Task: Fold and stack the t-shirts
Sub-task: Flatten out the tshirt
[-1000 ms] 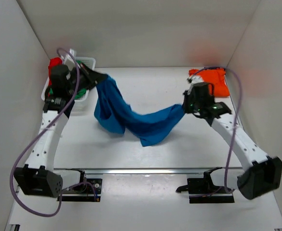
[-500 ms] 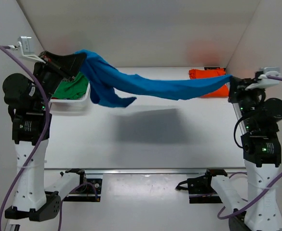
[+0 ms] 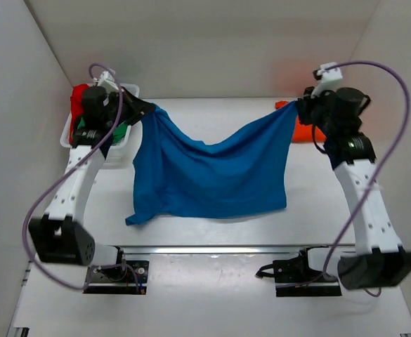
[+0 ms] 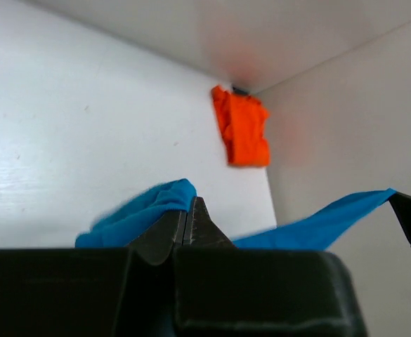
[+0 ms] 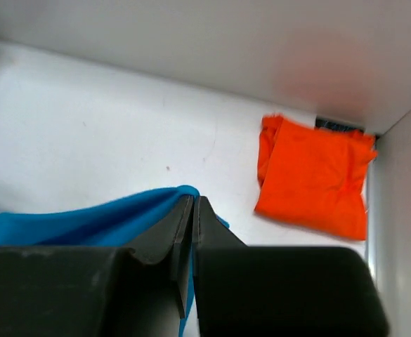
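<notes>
The blue t-shirt [image 3: 209, 172] hangs spread between my two grippers, its lower edge resting on the table. My left gripper [image 3: 146, 109] is shut on its upper left corner; the cloth shows at the fingertips in the left wrist view [image 4: 149, 210]. My right gripper [image 3: 302, 107] is shut on its upper right corner, seen in the right wrist view [image 5: 121, 214]. A folded orange t-shirt [image 3: 316, 125] lies at the far right, also in the wrist views [image 4: 242, 126] [image 5: 314, 175]. A green t-shirt [image 3: 121, 132] and a red t-shirt [image 3: 79, 95] sit in the basket.
A white slatted basket [image 3: 124, 90] stands at the far left behind my left arm. White walls enclose the table on the left, back and right. A metal rail [image 3: 212, 247] runs along the near edge.
Both grippers have come down from a high stretch and moved inward. The blue shirt, pulled taut in the air before, now hangs open as a wide sheet with its bottom on the table.
</notes>
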